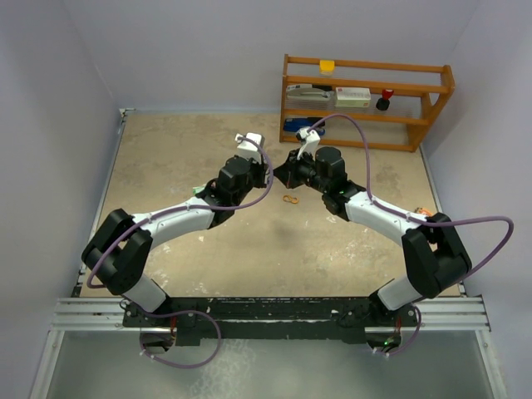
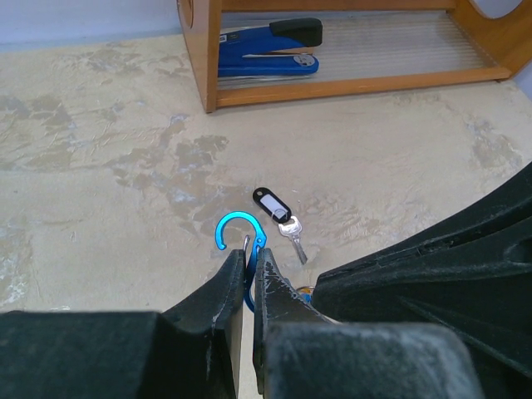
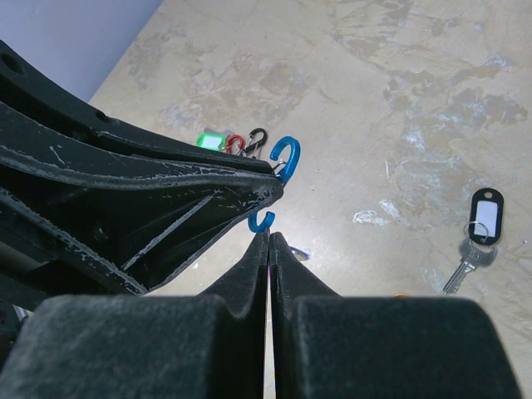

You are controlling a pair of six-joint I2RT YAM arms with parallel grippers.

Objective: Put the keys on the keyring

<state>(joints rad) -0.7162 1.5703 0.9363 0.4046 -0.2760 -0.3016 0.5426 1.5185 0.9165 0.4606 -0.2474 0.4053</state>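
Black tag [image 2: 272, 204] with white label, a silver key [image 2: 293, 238] ringed to it, lies flat on the counter [image 2: 100, 166], just beyond the blue hook [image 2: 236, 233]. Left fingers [image 2: 226, 283] clenched on that hook's middle. Right fingers [image 3: 253, 266] pressed together, nothing seen between them (tips just under the hook's lower curl). Green tag [image 3: 211, 140], red hook [image 3: 235, 144] and black hook [image 3: 256, 141] bunched farther off. Blue stapler [image 2: 270, 46] on the shelf [image 2: 204, 66].
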